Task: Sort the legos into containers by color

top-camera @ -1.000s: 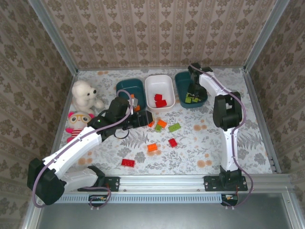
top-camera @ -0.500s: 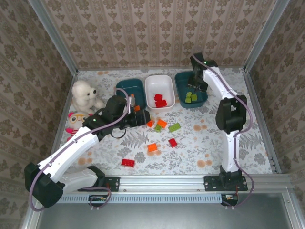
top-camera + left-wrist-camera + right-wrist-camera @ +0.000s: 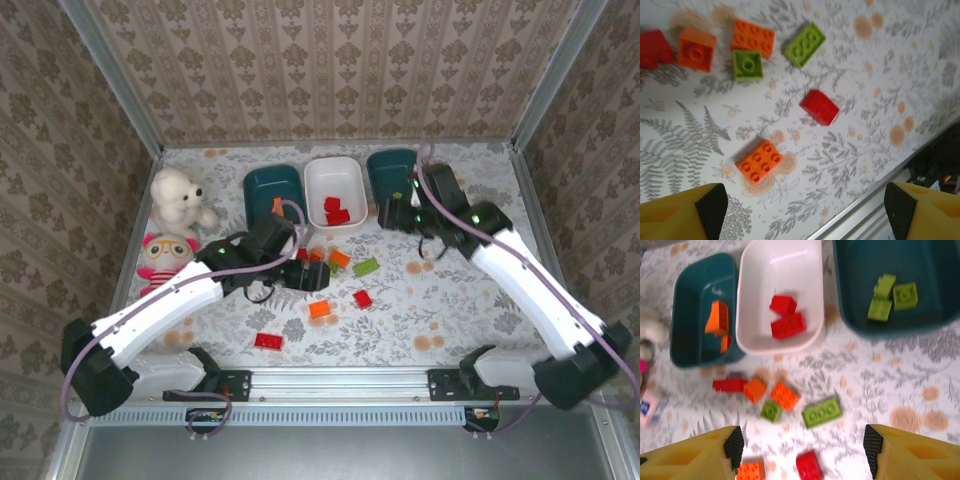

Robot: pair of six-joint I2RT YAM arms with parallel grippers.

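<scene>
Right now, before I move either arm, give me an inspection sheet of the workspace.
Surface: table covered in a fern-and-flower print.
Job's things: left teal tub holds orange legos; white tub holds red legos; right teal tub holds green legos; loose legos in all three colours lie in front of the tubs.
Clutter: white plush bear and pink plush toy at the left edge, apart from the legos.
Hands: left hand open, empty, above the loose legos; right hand open, empty, near the tubs.
Cables: lilac cables run along both arms.
Surroundings: wallpapered walls; metal rail at the near edge.
</scene>
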